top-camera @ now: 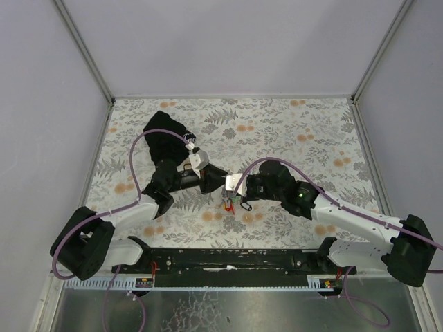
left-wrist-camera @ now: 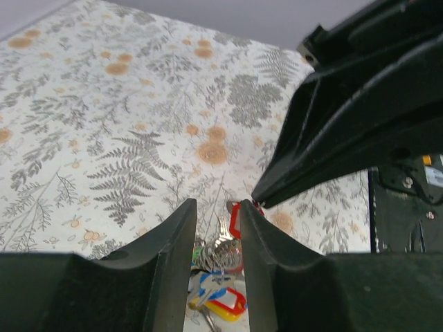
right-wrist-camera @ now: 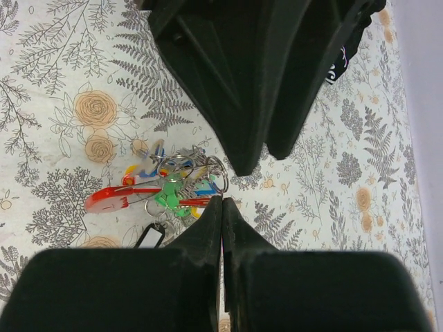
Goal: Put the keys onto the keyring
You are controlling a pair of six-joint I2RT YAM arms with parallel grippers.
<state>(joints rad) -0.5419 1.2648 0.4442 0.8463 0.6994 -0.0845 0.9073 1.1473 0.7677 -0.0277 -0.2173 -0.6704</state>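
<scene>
The keys [right-wrist-camera: 173,183] lie bunched on the table [top-camera: 311,138] between the left gripper [left-wrist-camera: 217,211], fingers apart, and the right gripper [right-wrist-camera: 221,204], fingers pressed together; probably light, loose and slippery, they look best pinched by the flat red tag [right-wrist-camera: 114,197].

Left tool [left-wrist-camera: 217,216] and right tool [right-wrist-camera: 221,206] sat tip to tip above the keys [right-wrist-camera: 176,188], mid-bench toward the near edge: no gap to pass there. Black pouch [top-camera: 165,137] blocked the far-left corner. Bench [top-camera: 311,131] lay open along far and right edges.
</scene>
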